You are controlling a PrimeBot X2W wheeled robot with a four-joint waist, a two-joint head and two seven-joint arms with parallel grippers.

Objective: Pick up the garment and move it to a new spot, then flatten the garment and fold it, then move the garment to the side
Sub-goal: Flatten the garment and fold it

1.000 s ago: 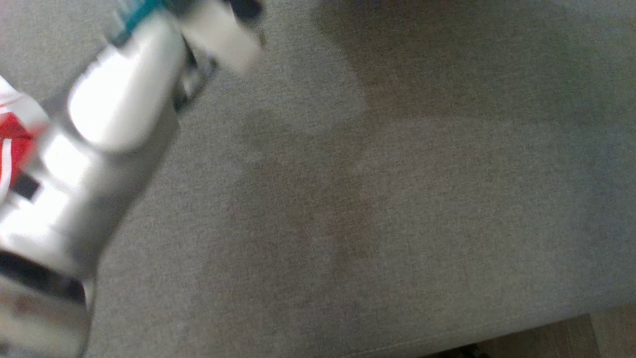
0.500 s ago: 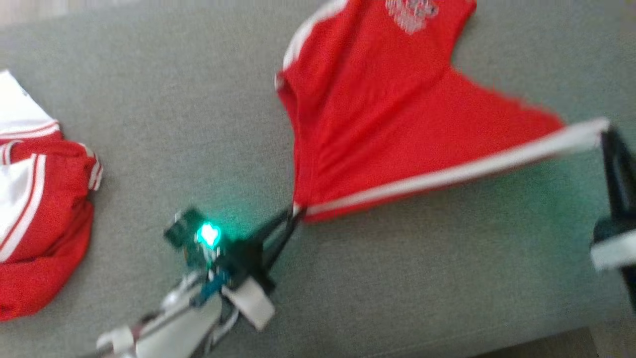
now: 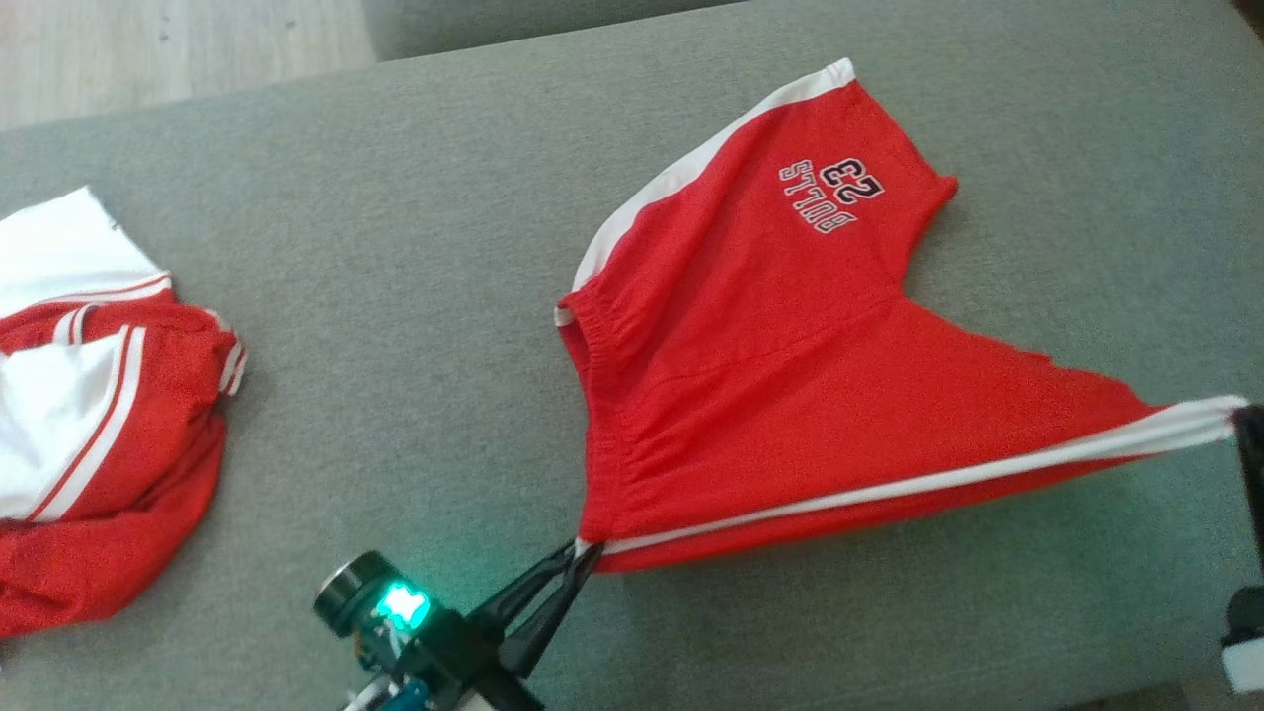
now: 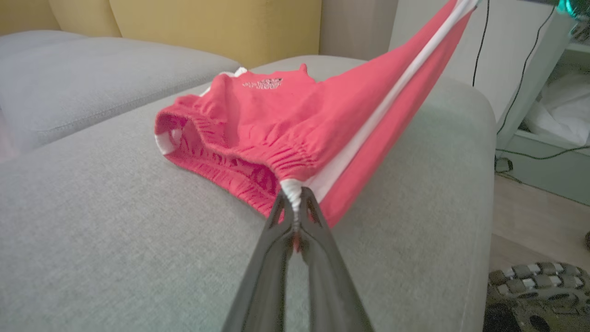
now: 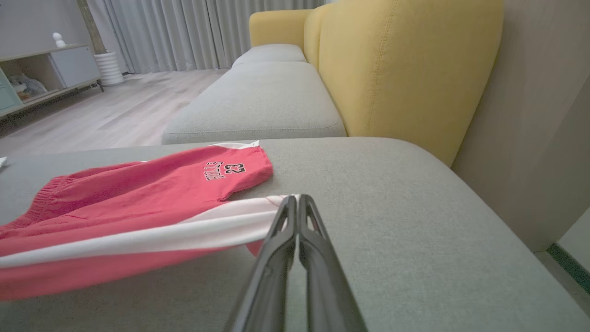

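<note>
i have my left claw point(image 3: 585, 551) clenched on the waistband corner of the red shorts point(image 3: 770, 395), right where the white side stripe ends. my right claw point(image 5: 296, 199) is clamped tight on the other end of that stripe, at the leg hem. the striped edge is stretched taut between the two and lifted off the grey cushion point(image 3: 395, 296), while the far leg with the printed number lies flat on it. a heap of red and white clothes point(image 3: 109, 464) sits well apart on the left.
</note>
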